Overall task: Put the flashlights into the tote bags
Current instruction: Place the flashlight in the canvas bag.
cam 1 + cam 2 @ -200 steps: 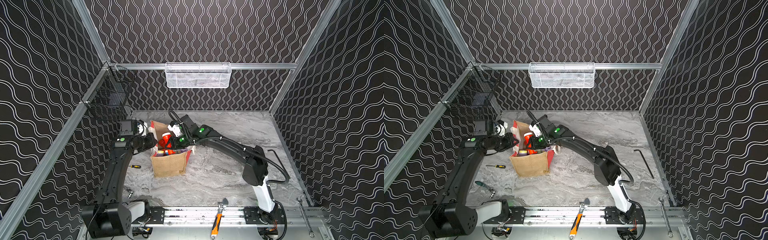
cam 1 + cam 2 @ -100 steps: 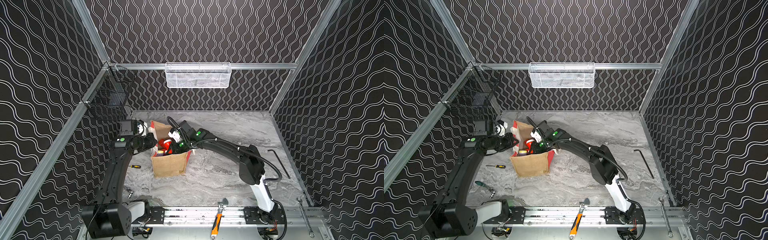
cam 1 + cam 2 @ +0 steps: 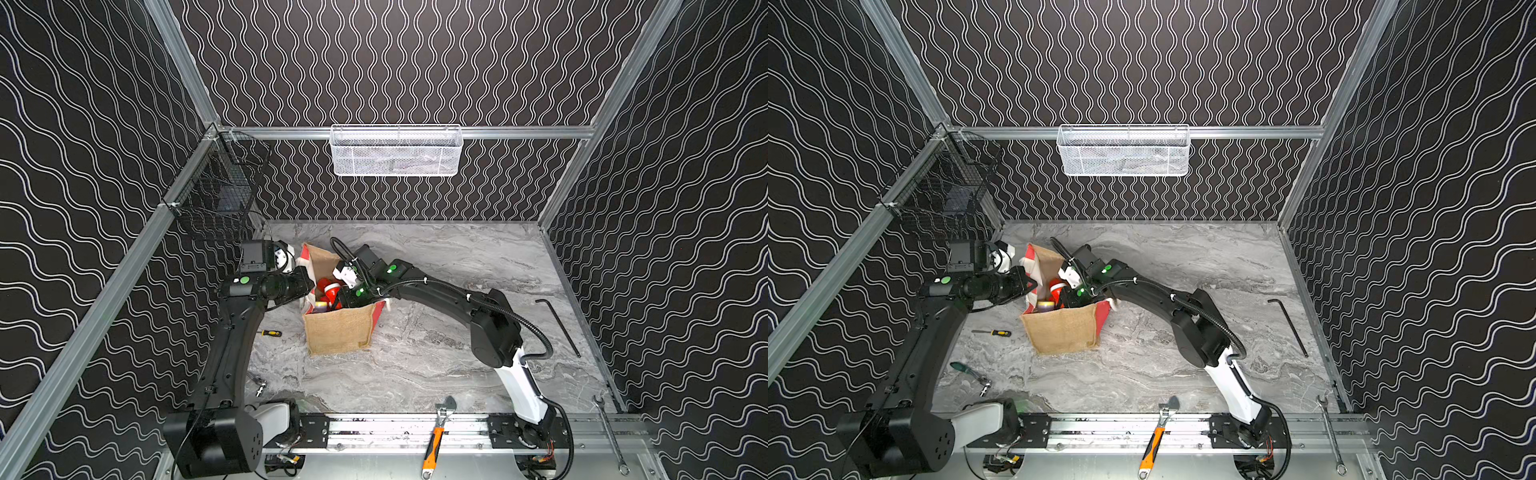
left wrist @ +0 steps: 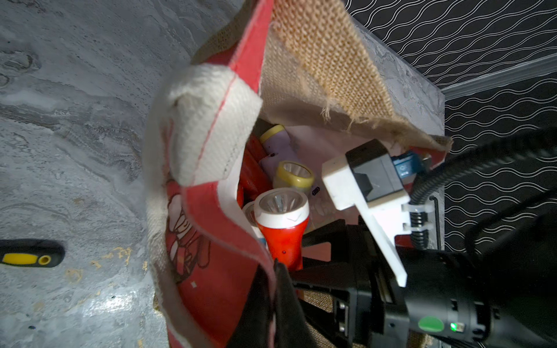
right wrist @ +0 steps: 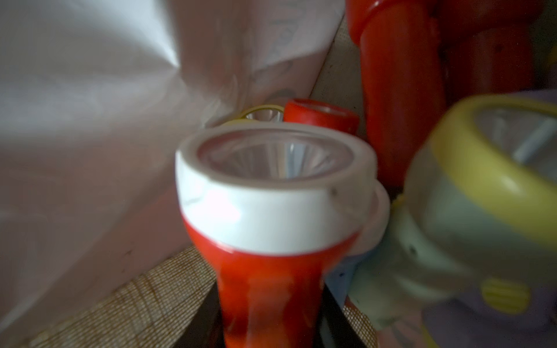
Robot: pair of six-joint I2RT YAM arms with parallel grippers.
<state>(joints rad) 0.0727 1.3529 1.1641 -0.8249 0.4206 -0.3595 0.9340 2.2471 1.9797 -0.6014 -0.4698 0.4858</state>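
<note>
- Here, the left gripper (image 4: 272, 289) pinches the red rim of the tote bag (image 3: 338, 332).
- The right gripper (image 5: 271, 328), inside the bag, clamps a red flashlight (image 4: 284, 238).
- Other flashlights (image 4: 294, 176) lie piled in the bag.

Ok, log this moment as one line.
left gripper: shut on tote bag rim | right gripper: shut on red flashlight, inside tote bag | release: not yet
</note>
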